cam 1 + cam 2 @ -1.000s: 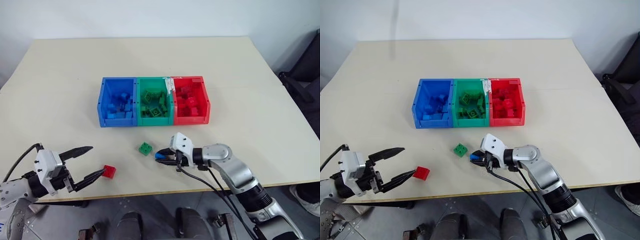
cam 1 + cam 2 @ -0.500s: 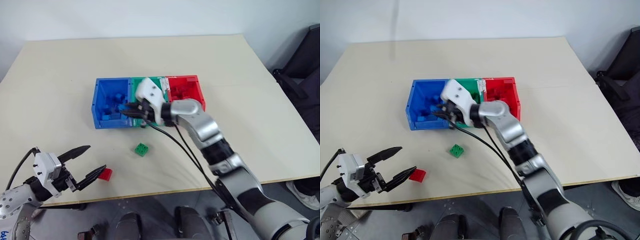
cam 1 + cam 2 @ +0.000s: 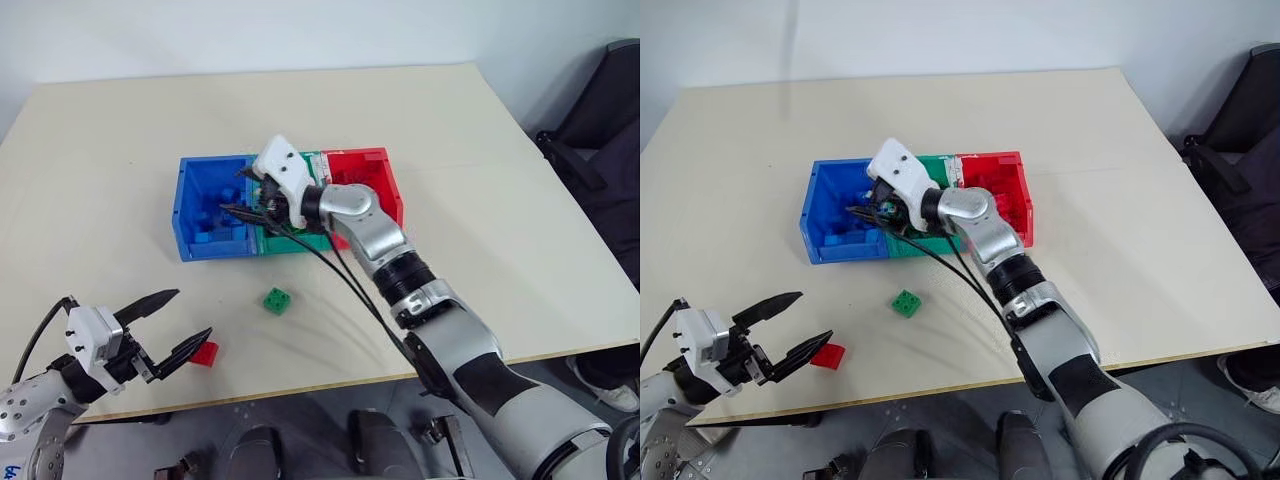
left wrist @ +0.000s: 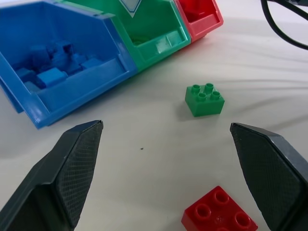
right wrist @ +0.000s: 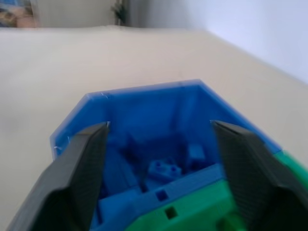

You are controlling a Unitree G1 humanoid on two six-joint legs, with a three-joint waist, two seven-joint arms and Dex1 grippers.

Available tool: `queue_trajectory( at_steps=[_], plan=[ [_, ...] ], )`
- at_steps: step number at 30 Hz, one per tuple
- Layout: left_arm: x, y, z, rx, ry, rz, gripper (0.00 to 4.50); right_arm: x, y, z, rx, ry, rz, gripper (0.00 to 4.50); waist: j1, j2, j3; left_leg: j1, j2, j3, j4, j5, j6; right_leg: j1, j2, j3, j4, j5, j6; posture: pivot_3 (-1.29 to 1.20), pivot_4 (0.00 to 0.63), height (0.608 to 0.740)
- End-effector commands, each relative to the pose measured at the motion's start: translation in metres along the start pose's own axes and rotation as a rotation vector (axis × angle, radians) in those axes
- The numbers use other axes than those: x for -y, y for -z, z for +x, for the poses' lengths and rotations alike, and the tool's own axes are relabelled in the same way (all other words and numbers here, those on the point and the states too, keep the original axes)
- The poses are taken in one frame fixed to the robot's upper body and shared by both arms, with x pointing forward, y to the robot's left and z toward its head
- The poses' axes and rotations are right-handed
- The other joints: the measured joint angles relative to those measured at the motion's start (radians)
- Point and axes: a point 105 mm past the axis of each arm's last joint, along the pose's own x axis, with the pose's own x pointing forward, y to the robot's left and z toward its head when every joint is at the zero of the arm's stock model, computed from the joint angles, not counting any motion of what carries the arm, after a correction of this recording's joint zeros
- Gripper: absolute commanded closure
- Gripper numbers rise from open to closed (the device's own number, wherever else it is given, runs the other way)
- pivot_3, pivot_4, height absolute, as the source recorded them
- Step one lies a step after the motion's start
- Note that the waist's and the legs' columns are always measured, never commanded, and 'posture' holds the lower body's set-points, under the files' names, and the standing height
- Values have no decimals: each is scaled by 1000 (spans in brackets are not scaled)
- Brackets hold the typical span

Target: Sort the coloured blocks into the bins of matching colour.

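Note:
Three joined bins stand mid-table: the blue bin (image 3: 208, 247), the green bin (image 4: 161, 42) and the red bin (image 3: 394, 196), each holding several blocks of its own colour. My right gripper (image 3: 238, 192) hovers over the blue bin's right side, pointing left, open with nothing between its fingers; blue blocks (image 5: 163, 168) lie in the bin below it. A green block (image 3: 278, 300) lies on the table in front of the bins. A red block (image 3: 207, 353) lies near the front edge. My left gripper (image 3: 194, 312) stands open, its lower fingertip right beside the red block.
The cream table (image 3: 500, 230) has its front edge close in front of the red block. Black cables (image 3: 345, 290) hang from my right arm over the table in front of the green bin. A dark chair (image 3: 600, 120) stands beyond the table's right side.
My right gripper rose from the table front with a blue block, swung left and forward over the blue bin, then opened; it now holds nothing. The left gripper stayed put. The camera shifted.

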Motion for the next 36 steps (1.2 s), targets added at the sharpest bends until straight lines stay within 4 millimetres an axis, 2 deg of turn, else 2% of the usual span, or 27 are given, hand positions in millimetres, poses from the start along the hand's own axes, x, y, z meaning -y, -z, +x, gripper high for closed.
queue_trajectory(
  at_steps=[1, 5, 11, 15, 19, 22, 23, 25, 28, 30, 35, 36],
  plan=[
    [-3, -6, -3, 11, 2, 32, 0, -4, -20, -29, 121, -76, -68, 42, 2, 0, 0, 0, 0, 0, 0, 0, 1, 0, 0, 0, 0, 0, 0, 0, 150, 740],
    [-17, -2, -6, -20, -12, 19, 0, -20, -2, -89, 114, -190, -103, 42, 7, 0, 0, 0, 0, 0, 0, -1, 1, 0, 0, 0, 0, 0, 0, 0, 150, 740],
    [-35, -2, -12, -53, 3, 40, 0, -43, 25, -171, 41, -249, -86, 42, 22, 0, 0, 1, 0, 3, 1, -1, 2, 1, 0, 0, -1, 0, 0, 0, 150, 740],
    [-52, -7, -17, -48, -12, 61, 0, -57, 40, -212, -34, -249, -53, 42, 31, 0, 0, 2, 0, 3, 1, -1, 2, 1, 1, 0, -2, 0, 0, 0, 150, 740],
    [-58, -5, -19, -74, -2, 63, 0, -56, 52, -249, -101, -155, 2, 42, 32, 0, 0, 3, 0, 5, 2, -1, 2, 2, 0, 0, -2, 0, 1, 0, 150, 740],
    [-56, -7, -12, -78, 16, 64, 0, -59, 57, -267, -133, -99, 4, 42, 40, 0, 0, 4, 0, 5, 2, -1, 2, 2, 0, 0, -3, 0, 1, 0, 150, 740],
    [-51, -6, -6, -93, 37, 12, 0, -61, 55, -270, -121, -92, -23, 42, 45, 0, 0, 4, 0, 5, 2, -1, 2, 2, 0, 0, -3, 0, 1, 0, 150, 740],
    [-40, 8, 9, -263, 62, -43, 0, -62, 55, -274, -123, -55, -39, 42, 52, 0, 0, 4, 0, 5, 3, -1, 2, 2, 0, 1, -3, 0, 1, 0, 150, 740],
    [-8, -14, 47, -190, 211, -29, 0, -63, 56, -275, -124, -18, -38, 42, 57, 0, 0, 5, 0, 5, 4, -1, 2, 2, 0, 2, -3, 1, 1, 0, 150, 740],
    [3, -24, 62, -165, 254, -11, 0, -64, 56, -275, -125, -8, -38, 42, 63, -1, 0, 5, 0, 4, 4, -1, 1, 3, 1, 2, -2, 1, 1, 0, 150, 740],
    [19, -23, 87, -230, 267, 14, 0, -66, 56, -275, -135, 4, -34, 42, 57, 0, 0, 6, 0, 4, 4, 0, 0, 3, 2, 3, -2, 1, 1, 0, 150, 740],
    [30, -21, 93, -244, 289, -25, 0, -66, 54, -275, -134, 11, -34, 42, 57, 0, 0, 5, 0, 4, 4, 0, 0, 3, 2, 3, -2, 1, 1, 0, 150, 740]
  ],
)
